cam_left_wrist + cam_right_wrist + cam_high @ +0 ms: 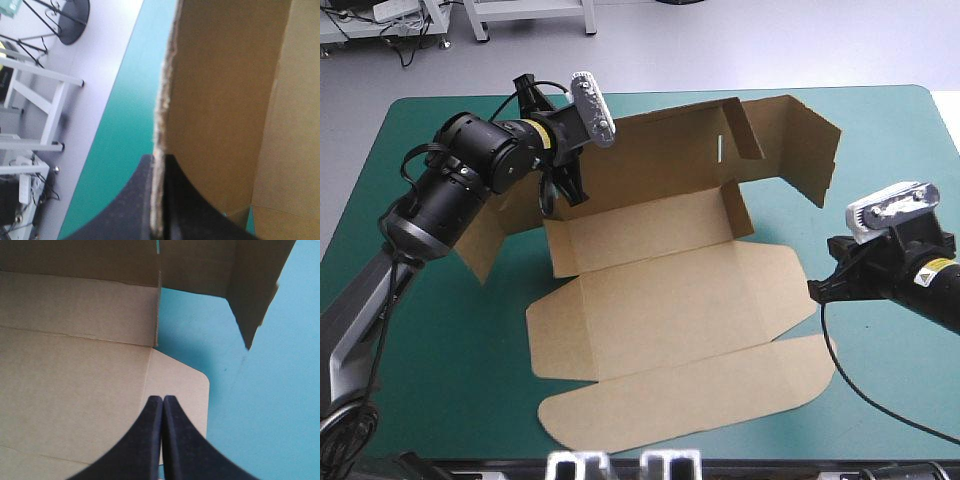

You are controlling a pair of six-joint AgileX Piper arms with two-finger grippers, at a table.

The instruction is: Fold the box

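Observation:
The brown box (670, 320) lies partly formed on the teal-green cover: its base and lid panels are flat toward the near edge, and its far wall (650, 160) stands raised with side flaps bent. My left gripper (567, 185) is shut on the far wall's left end; in the left wrist view the board's edge (159, 145) runs between the black fingers (180, 200). My right gripper (817, 289) hovers at the box's right side flap, shut with nothing in it. The right wrist view shows its fingers (163, 402) meeting in one arch over the rounded flap (180, 385).
A brown flap (480, 245) hangs under my left arm on the left. Another tall flap (810, 150) stands at the back right. Bare teal-green cover (880, 180) lies to the right of the box and along the left edge.

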